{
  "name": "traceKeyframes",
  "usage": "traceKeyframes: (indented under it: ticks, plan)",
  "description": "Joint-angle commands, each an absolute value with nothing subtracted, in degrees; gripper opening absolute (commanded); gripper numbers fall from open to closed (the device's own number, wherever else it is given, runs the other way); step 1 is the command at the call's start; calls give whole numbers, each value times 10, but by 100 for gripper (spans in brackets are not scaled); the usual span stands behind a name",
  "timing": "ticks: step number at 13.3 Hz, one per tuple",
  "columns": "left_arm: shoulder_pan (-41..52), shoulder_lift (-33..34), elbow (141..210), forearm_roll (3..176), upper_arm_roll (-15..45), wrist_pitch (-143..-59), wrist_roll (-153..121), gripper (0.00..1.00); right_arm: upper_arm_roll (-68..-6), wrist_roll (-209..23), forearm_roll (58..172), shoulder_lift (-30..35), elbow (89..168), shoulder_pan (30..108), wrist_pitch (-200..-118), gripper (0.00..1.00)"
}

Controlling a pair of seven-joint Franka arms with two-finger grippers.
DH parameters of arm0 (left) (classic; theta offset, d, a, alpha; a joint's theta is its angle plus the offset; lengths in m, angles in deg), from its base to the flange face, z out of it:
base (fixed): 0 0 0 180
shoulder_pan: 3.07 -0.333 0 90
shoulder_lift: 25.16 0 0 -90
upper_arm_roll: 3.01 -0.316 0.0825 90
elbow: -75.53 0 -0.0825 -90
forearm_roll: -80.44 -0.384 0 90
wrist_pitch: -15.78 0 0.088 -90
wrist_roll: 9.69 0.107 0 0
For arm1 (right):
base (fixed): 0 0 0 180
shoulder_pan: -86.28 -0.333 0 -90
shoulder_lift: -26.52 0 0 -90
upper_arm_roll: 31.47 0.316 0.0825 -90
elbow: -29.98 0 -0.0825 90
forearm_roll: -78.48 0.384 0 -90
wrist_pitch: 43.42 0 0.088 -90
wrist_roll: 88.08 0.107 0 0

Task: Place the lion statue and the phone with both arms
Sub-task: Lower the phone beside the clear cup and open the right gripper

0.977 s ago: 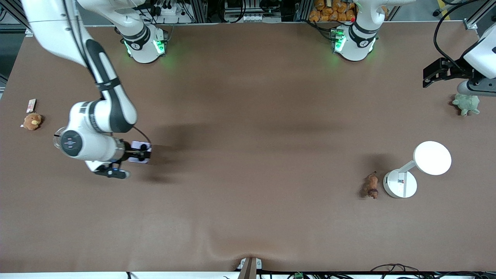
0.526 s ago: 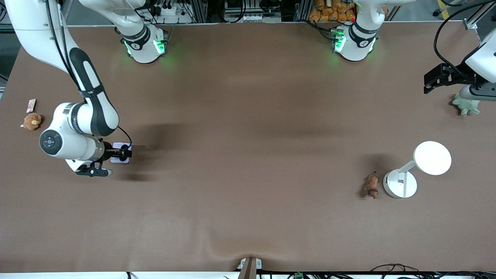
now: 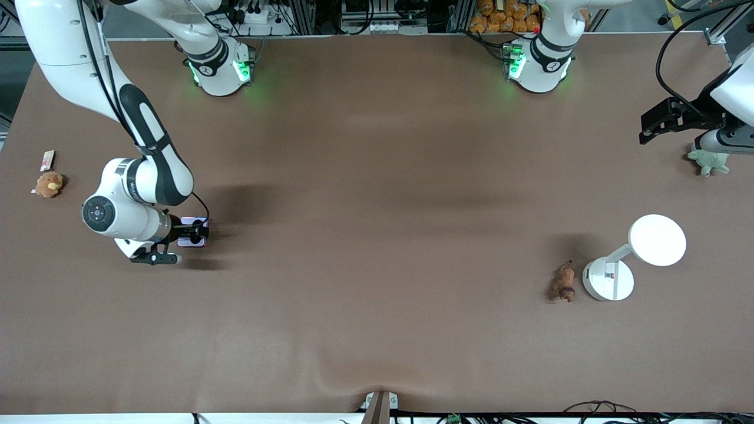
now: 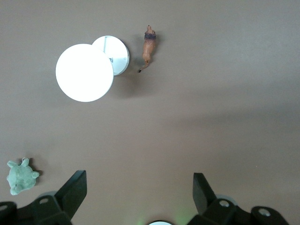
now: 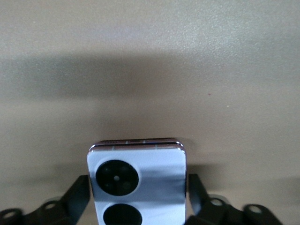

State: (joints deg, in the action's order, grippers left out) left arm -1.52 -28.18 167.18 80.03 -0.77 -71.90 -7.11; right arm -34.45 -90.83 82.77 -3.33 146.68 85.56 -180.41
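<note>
The lavender phone (image 3: 193, 222) sits low at the table toward the right arm's end, camera circles up. My right gripper (image 3: 197, 235) is around it. In the right wrist view the phone (image 5: 140, 166) fills the space between the fingers (image 5: 79, 192), with only slim gaps at its sides; the right gripper (image 5: 137, 187) looks open. The lion statue (image 3: 566, 281) lies on the table beside a white lamp's base, also in the left wrist view (image 4: 149, 46). My left gripper (image 3: 648, 126) hangs high and open over the left arm's end, empty (image 4: 138, 180).
A white desk lamp (image 3: 657, 239) with a round head stands beside the lion. A green plush (image 3: 708, 160) lies below the left arm's hand. A tan plush (image 3: 49, 184) and a small white-and-red card (image 3: 47, 158) lie at the right arm's end.
The right arm carried the phone toward its own end of the table, then a little back. Its fingers have eased off the phone's sides. The left arm has barely moved.
</note>
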Motion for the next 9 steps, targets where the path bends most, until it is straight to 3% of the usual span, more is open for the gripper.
traceKeyframes:
  ticks: [1,6,9]
  plan:
    - [-19,-290,1677,807,-4,-718,-71,100,-334,-912,821,-16,1442,877,-1763,100]
    - [-19,-291,1681,805,-5,-714,-70,100,-330,-912,847,0,1230,879,-1447,100]
    - [-19,-289,1681,805,-5,-715,-70,100,-330,-914,887,1,1140,894,-1374,100]
